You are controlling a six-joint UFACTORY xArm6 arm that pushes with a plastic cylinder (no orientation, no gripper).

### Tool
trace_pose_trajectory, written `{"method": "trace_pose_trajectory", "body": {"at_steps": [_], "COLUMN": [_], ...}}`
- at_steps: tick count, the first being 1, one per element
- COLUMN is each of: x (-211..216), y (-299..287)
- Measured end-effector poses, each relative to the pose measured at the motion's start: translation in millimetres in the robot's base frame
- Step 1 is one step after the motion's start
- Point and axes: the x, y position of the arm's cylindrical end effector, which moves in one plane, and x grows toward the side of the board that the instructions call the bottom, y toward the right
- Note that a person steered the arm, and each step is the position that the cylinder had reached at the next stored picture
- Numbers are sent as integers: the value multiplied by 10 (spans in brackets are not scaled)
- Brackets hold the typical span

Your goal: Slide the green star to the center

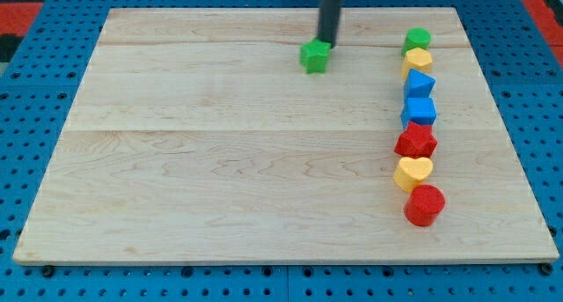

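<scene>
Lab bench — blue pegboard (53,64) under wooden board (220,179).

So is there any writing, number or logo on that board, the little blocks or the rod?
None: no word, number, brand or sign can be read in this view.
The wooden board shows only grain.
The green star and the blocks in the column at the view's right are plain colour.
My tip, touching the star's upper right, is plain dark.

You have my tip (326,43) touching the green star's (314,56) top-right edge, near the board's (220,161) top middle. Well to the right, seven blocks run in one column from top to bottom.
</scene>
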Motion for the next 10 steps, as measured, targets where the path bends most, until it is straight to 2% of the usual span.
{"method": "trace_pose_trajectory", "body": {"at_steps": [1, 2, 3, 4, 5, 6, 8, 10], "x": [267, 480, 347, 440, 705, 789, 812, 628], "y": [-433, -328, -162, 382, 644, 746, 305, -180]}}
